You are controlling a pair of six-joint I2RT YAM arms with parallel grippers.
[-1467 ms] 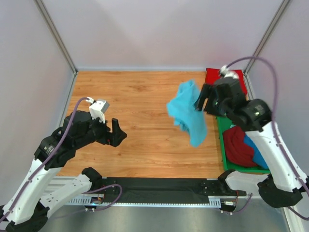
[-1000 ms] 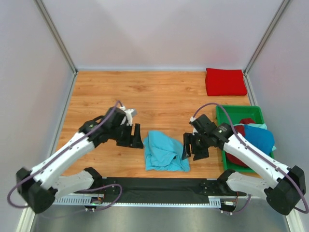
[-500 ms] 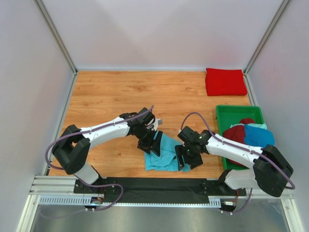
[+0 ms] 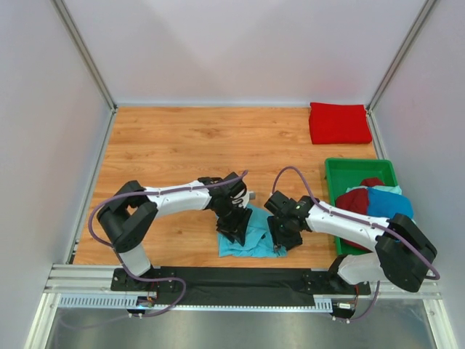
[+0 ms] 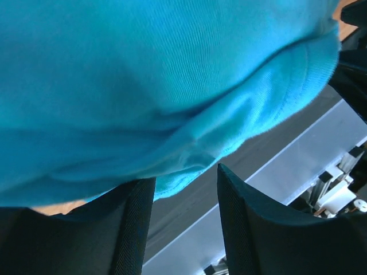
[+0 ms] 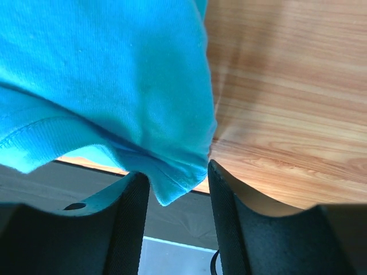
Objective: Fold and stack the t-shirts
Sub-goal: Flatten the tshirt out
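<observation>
We are looking at a wood-grain tabletop. A turquoise t-shirt is lying crumpled on it near the front edge, about midway across. A folded red t-shirt is resting flat in the far right corner. A green tray is sitting along the right edge, just in front of that red shirt.
</observation>
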